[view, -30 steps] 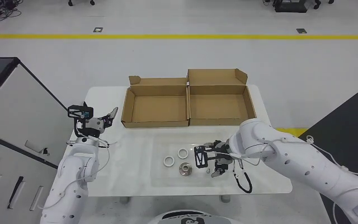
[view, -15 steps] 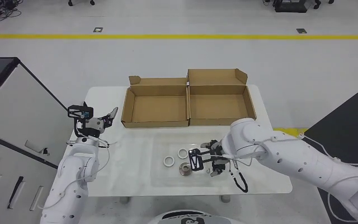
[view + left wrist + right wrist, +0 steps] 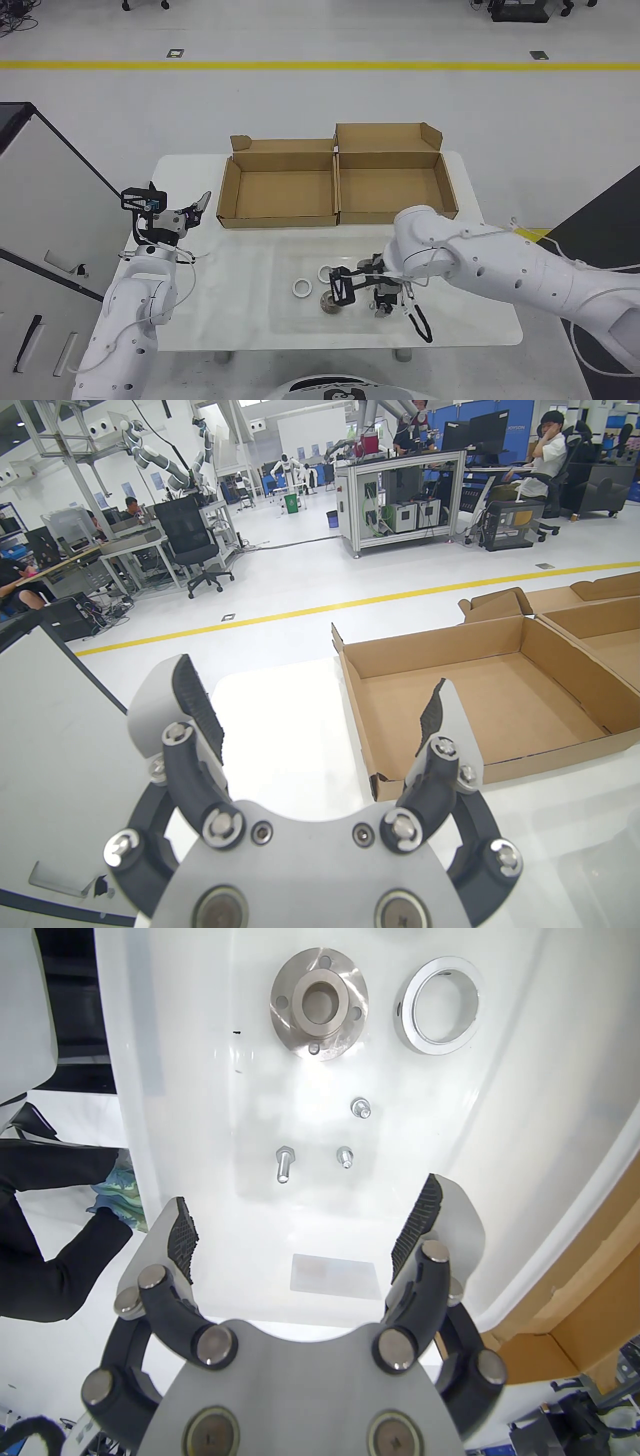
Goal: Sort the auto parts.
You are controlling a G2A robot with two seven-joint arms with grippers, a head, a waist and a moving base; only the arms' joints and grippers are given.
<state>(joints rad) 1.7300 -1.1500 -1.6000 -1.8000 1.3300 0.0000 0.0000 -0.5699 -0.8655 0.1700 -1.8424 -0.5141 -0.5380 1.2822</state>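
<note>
At the left edge of the table [image 3: 230, 290], the left gripper [image 3: 312, 700] is held up, wide open and holding nothing. I judge that no part is sorted yet: the left box [image 3: 278, 195] and the right box [image 3: 388, 190] are both empty. In front of them lie two rings [image 3: 300, 288], a flange [image 3: 319, 1003] and three bolts [image 3: 282, 1163]. The right gripper [image 3: 305, 1208] hangs low near the bolts, open and empty.
</note>
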